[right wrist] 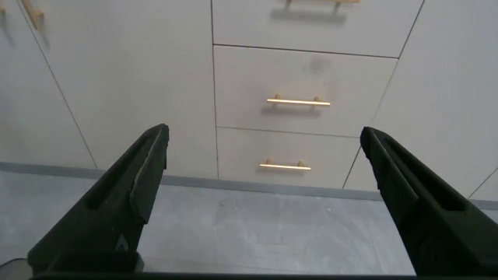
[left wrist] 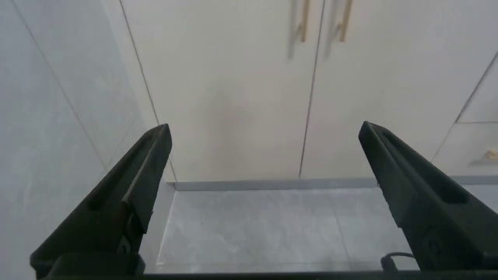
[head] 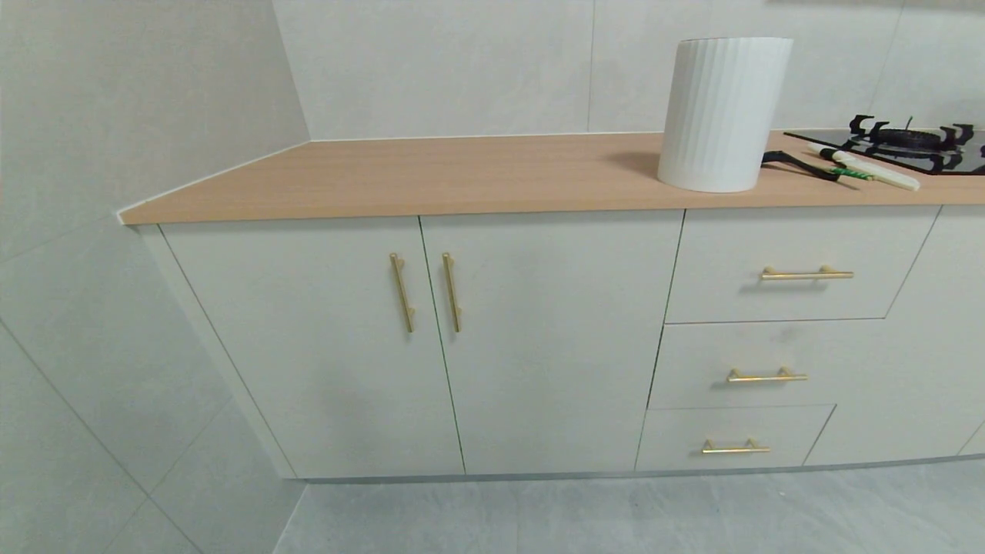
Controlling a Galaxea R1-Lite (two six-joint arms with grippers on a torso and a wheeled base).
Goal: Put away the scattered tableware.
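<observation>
A tall white ribbed holder (head: pixel 723 114) stands on the wooden countertop (head: pixel 431 175). Beside it, toward the stove, lie a black-handled utensil (head: pixel 800 164) and a white utensil with a green band (head: pixel 866 169). My left gripper (left wrist: pixel 264 136) hangs low in front of the double cabinet doors (left wrist: pixel 311 78), open, with nothing between its fingers. My right gripper (right wrist: pixel 264 136) is also low, facing the lower drawers (right wrist: pixel 299 101), open and empty.
A black gas hob (head: pixel 912 145) sits at the counter's right end. Below are two doors with gold handles (head: pixel 427 292) and three drawers with gold handles (head: pixel 806 273). A tiled wall (head: pixel 92 231) closes the left side. Grey floor (head: pixel 616 515) lies in front.
</observation>
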